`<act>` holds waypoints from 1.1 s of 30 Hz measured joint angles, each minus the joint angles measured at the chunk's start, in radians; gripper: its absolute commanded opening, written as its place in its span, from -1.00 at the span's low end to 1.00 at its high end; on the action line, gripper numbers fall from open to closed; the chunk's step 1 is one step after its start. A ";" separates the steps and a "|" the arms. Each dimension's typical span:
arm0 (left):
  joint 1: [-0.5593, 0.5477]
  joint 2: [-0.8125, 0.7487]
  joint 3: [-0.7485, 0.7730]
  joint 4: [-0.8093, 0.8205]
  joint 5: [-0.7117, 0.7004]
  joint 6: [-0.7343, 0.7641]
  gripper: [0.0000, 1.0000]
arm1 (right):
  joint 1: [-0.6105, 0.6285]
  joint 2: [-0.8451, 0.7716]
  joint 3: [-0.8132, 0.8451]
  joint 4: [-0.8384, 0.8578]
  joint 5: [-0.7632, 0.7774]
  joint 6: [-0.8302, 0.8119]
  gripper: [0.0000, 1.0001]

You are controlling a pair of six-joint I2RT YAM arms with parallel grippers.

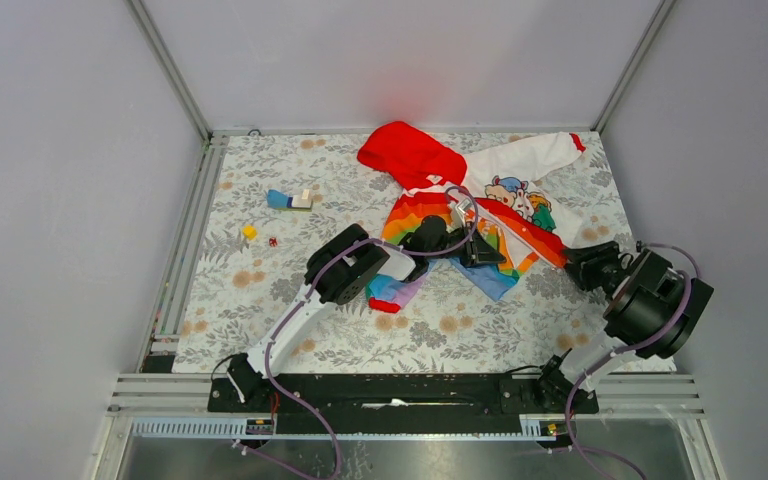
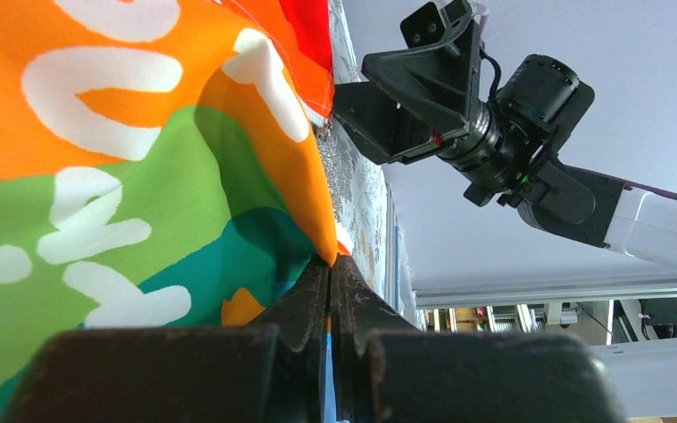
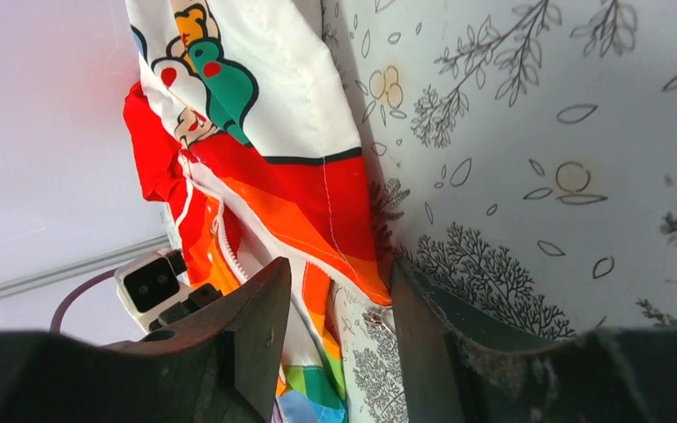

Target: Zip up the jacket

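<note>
Top external: the jacket (image 1: 505,195) lies crumpled on the table (image 1: 260,290), far and right of centre, with its red hood toward the back. The left pincer (image 1: 485,252) is on the striped front, and the right pincer (image 1: 572,262) is at the jacket's right edge.

Left wrist: the left pincer is closed, nipping the orange fabric edge.

Right wrist: the right pincer's jaws stand apart, straddling the red-orange hem.

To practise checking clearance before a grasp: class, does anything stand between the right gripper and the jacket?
Nothing visible does. The right gripper is at the jacket: its open jaws straddle the jacket's edge, with no other object in the gap.
</note>
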 measured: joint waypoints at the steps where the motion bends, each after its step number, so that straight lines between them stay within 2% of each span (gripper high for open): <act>1: 0.000 0.000 0.000 0.000 0.000 0.000 -1.00 | 0.000 0.000 -0.006 0.003 -0.005 0.002 0.01; 10: 0.000 0.000 0.000 -0.002 0.000 0.000 -1.00 | 0.000 -0.062 -0.063 -0.024 -0.009 -0.007 -0.08; 25: 0.000 0.000 0.005 -0.010 0.003 0.004 -1.00 | 0.034 -0.122 -0.070 -0.118 0.048 -0.061 -0.13; 33: 0.000 0.000 0.006 -0.013 0.004 0.007 -1.00 | 0.053 -0.119 -0.069 -0.115 0.060 -0.066 -0.11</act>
